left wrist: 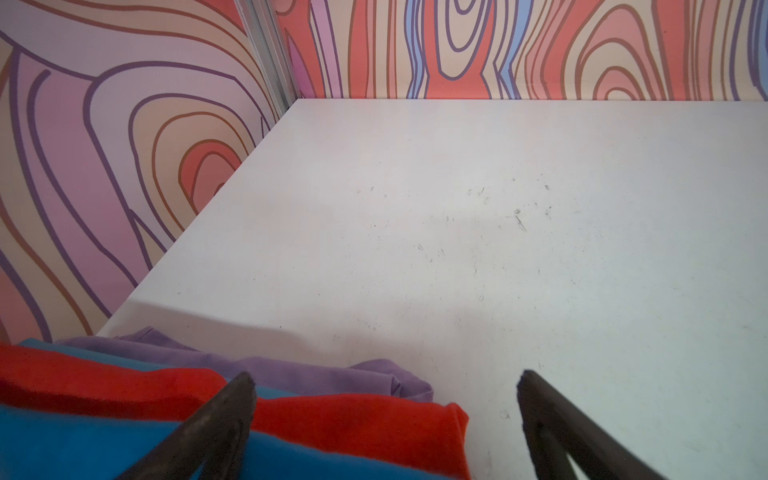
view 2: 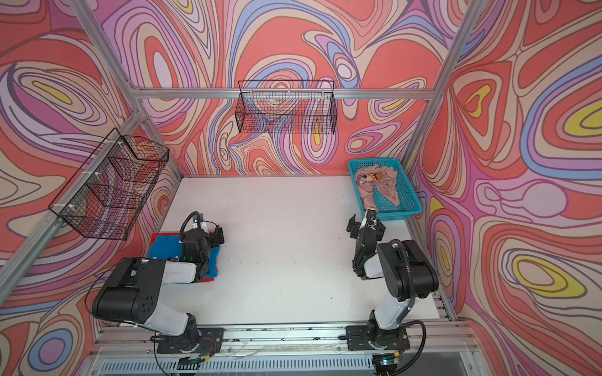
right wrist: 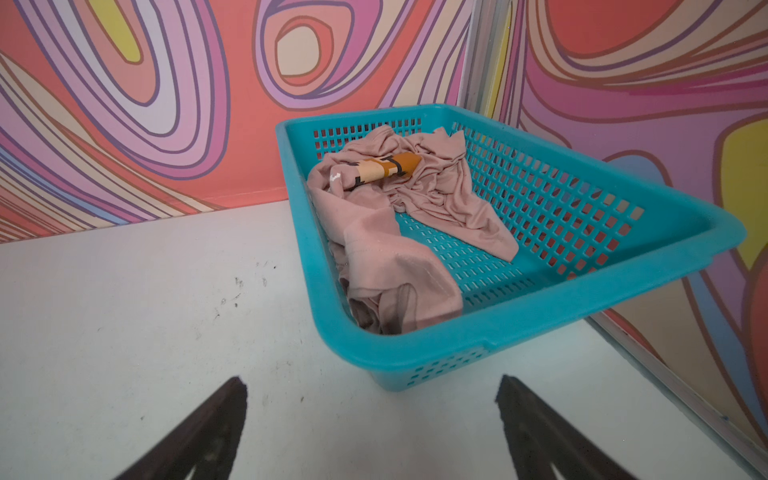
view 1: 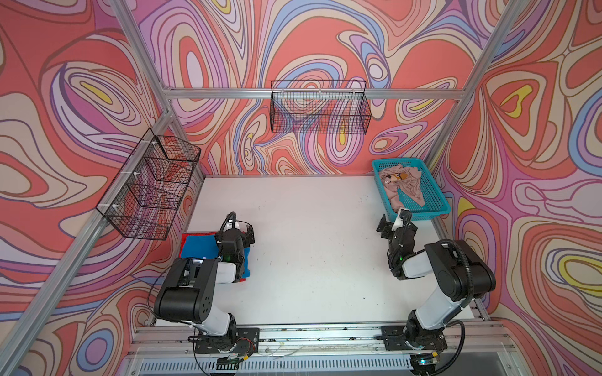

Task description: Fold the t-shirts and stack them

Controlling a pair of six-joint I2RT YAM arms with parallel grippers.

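A folded bright blue t-shirt [view 1: 198, 247] [view 2: 164, 247] lies on a red t-shirt [view 1: 187, 235] [left wrist: 353, 419] at the table's left edge. A purple cloth [left wrist: 291, 370] pokes out behind the stack. My left gripper [view 1: 241, 228] [left wrist: 385, 374] hovers open over the stack's far edge and holds nothing. The beige-pink t-shirt [view 1: 405, 185] [right wrist: 415, 208] with an orange-black print lies crumpled in the turquoise basket [view 1: 433, 198] [right wrist: 457, 332] at the back right. My right gripper [view 1: 395, 221] [right wrist: 372, 377] stands open and empty just in front of the basket's near corner.
The white table [view 1: 309, 244] stretches between the two arms. A black wire basket [view 1: 321, 107] hangs on the back wall and another wire basket [view 1: 150, 185] on the left wall. Patterned walls close the table's back and sides.
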